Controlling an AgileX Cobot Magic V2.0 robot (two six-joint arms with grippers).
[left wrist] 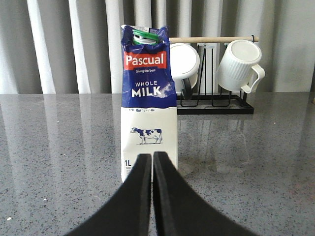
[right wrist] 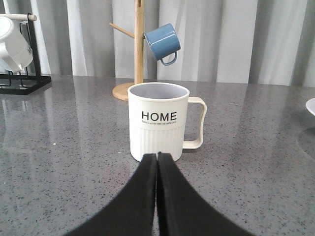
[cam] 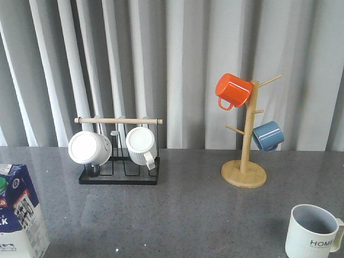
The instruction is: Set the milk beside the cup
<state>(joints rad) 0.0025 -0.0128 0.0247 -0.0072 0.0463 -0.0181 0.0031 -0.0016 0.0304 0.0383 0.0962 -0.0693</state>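
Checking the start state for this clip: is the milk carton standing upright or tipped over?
Upright. The milk carton stands on its base on the grey table, gable top and green cap uppermost, label reading level.

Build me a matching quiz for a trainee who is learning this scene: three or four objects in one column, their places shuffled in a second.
Things:
1. blue-and-white milk carton
2. off-white ribbed HOME mug
3. orange enamel mug
4. plain white ribbed mug

Places:
A. black wire rack with wooden bar
B. table, near right
C. top of the wooden mug tree
D. table, near left

Pairs: 1-D, 2-B, 3-C, 4-A
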